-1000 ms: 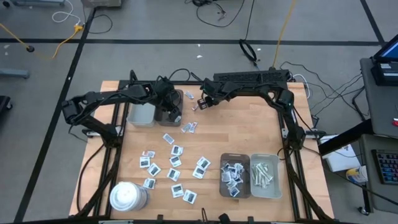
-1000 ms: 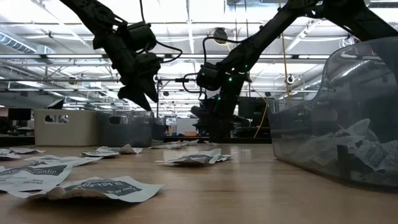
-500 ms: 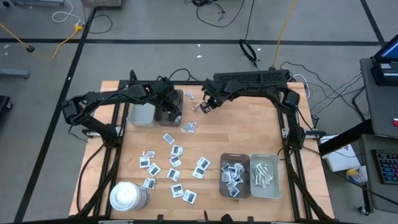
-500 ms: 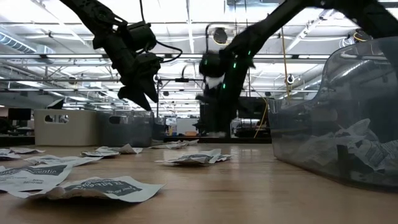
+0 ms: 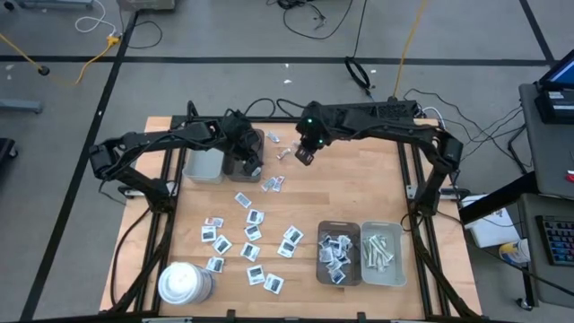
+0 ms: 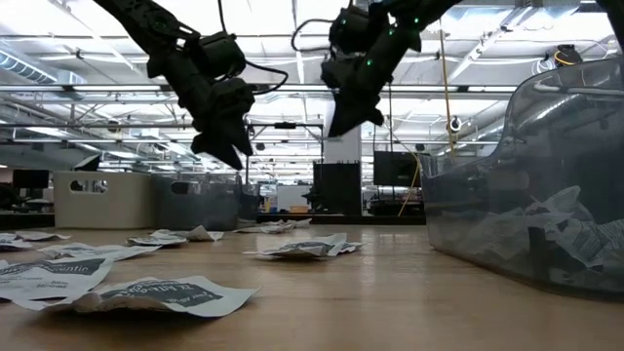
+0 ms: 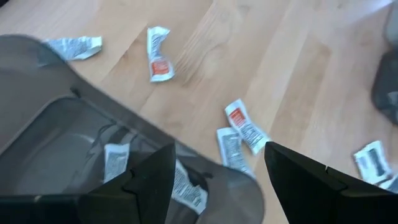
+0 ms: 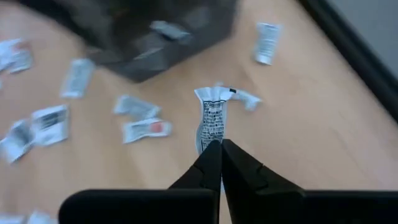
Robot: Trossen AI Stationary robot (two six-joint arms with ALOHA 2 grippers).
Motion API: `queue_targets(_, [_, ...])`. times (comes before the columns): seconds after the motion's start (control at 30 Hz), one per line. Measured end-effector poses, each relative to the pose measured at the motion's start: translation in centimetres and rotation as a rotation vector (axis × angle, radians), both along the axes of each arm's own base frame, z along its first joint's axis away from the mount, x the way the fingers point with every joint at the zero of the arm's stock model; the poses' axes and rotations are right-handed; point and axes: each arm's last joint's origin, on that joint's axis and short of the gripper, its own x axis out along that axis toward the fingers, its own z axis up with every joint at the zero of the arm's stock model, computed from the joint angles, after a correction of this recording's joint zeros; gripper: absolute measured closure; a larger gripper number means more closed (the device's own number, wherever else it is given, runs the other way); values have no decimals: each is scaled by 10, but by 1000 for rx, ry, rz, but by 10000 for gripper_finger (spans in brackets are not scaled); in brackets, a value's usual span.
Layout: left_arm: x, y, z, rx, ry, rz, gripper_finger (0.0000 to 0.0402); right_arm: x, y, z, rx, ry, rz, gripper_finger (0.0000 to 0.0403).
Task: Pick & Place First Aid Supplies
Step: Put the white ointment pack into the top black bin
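Observation:
Small white packets [image 5: 251,233] of the first aid supplies lie flat across the wooden table's left half. More of them lie by a dark tray [image 5: 247,148] at the far left. My left gripper [image 7: 214,180] hovers open over that tray's rim, with nothing between its fingers; the low view shows it high above the table [image 6: 229,156]. My right gripper [image 8: 219,149] is raised over the table's far middle [image 5: 305,154] and is shut on a narrow white packet with black print [image 8: 213,118]. My right gripper pinches the narrow packet by one short end [image 8: 214,142] between its two fingertips. The fingers slant downward from the table's right side and lie along the packet. The packet sticks out beyond the fingertips, clear of the table.
A light grey tray [image 5: 204,163] stands beside the dark one at the far left. At the near right, a dark tray [image 5: 338,253] holds packets and a light tray [image 5: 383,254] holds pale strips. A white cylinder [image 5: 184,283] stands at the near left corner.
My right gripper has risen well above the table and shifted a little toward the right edge, rolling as it went. The narrow packet has come up with it and is now lifted clear of the table. My left gripper has kept still.

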Motion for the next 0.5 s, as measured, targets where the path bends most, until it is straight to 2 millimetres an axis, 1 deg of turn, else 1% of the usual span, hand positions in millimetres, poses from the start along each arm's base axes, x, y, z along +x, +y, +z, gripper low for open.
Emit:
queue_targets(0.13, [2, 0, 2, -14, -34, 2, 151, 1, 11, 8, -9, -28, 73, 403])
queue_targets(0.2, [4, 0, 3, -31, -74, -35, 151, 5, 14, 9, -27, -53, 96, 403])
queue_targets(0.4, [16, -1, 18, -91, -326, -240, 151, 20, 24, 20, -30, -232, 205, 403])
queue_targets(0.5, [20, -1, 25, -103, -410, -276, 151, 23, 29, 23, -35, -263, 224, 403])
